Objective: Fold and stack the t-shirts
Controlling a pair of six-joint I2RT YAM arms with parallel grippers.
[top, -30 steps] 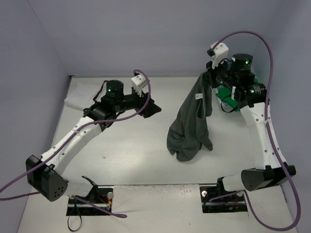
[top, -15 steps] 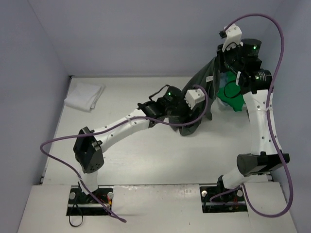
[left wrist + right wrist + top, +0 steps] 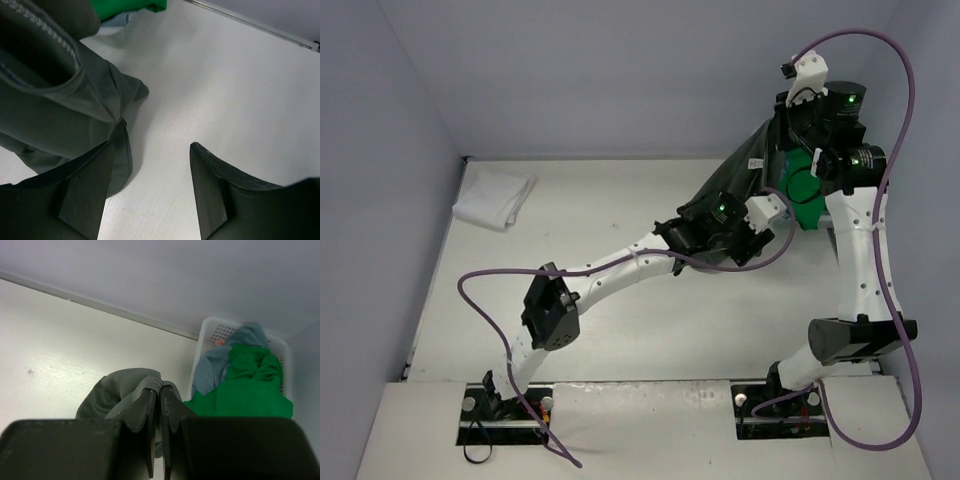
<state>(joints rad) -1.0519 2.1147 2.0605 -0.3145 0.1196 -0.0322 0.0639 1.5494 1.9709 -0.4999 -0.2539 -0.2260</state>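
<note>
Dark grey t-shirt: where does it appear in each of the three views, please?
Top external: dark grey t-shirt upper right, draping down-left.
Left wrist: dark grey t-shirt upper left.
Right wrist: dark grey t-shirt bottom centre, pinched in right gripper.
Shared landmark: green t-shirt.

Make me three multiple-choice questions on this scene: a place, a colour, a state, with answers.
1. Where does the folded white cloth t-shirt lie? A) far left corner of the table B) draped over an arm C) on the floor
2. What colour shirt tops the white plastic lattice basket? A) red B) bright green C) yellow
3. How is the right gripper? A) wide open B) shut on the dark grey cloth t-shirt C) flat on the tabletop
Answers: 1 A, the top view shows it there; 2 B, the bright green shirt lies over a teal-blue shirt; 3 B, it pinches grey cloth.
</note>
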